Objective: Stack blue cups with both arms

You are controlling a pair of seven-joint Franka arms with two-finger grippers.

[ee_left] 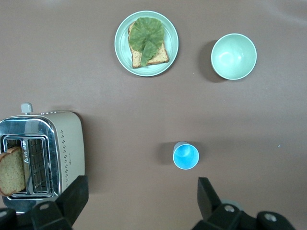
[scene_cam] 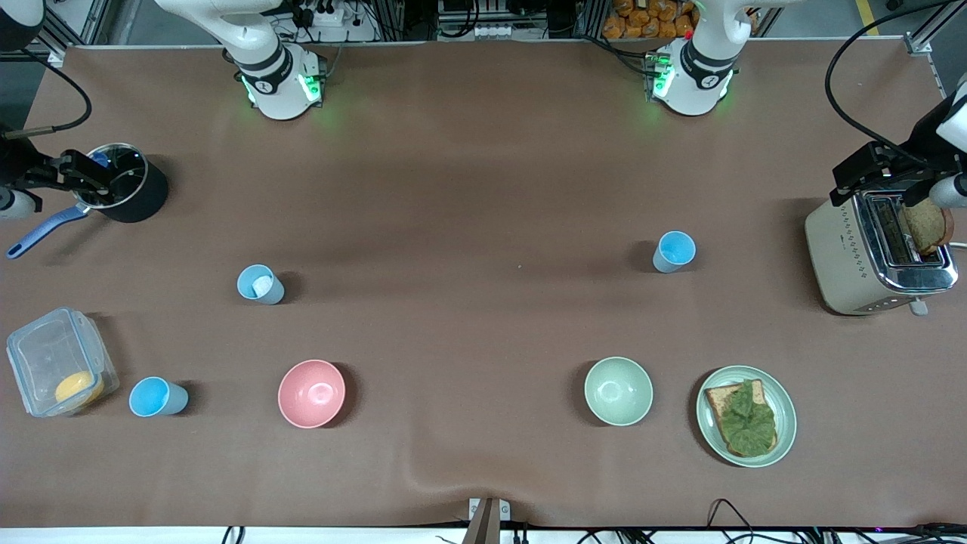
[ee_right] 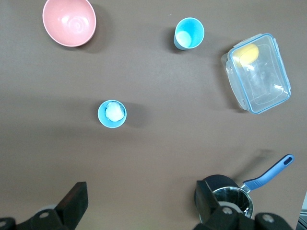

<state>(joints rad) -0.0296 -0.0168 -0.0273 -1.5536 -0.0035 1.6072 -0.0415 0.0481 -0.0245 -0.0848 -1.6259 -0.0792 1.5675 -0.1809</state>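
Three blue cups stand upright and apart on the brown table. One with a white patch inside [scene_cam: 261,285] is toward the right arm's end and shows in the right wrist view [ee_right: 112,114]. A second [scene_cam: 156,397] stands beside the clear container, nearer the front camera [ee_right: 189,33]. The third [scene_cam: 674,251] is toward the left arm's end [ee_left: 185,156]. My right gripper [scene_cam: 83,175] is open and empty, high over the black pot [ee_right: 141,189]. My left gripper [scene_cam: 869,172] is open and empty, high over the toaster [ee_left: 141,184].
A pink bowl [scene_cam: 311,393] and a pale green bowl [scene_cam: 618,391] stand near the front. A plate with toast and lettuce [scene_cam: 786,423] is beside the green bowl. A toaster [scene_cam: 846,257], a black pot [scene_cam: 143,196] and a clear container [scene_cam: 45,355] sit at the table's ends.
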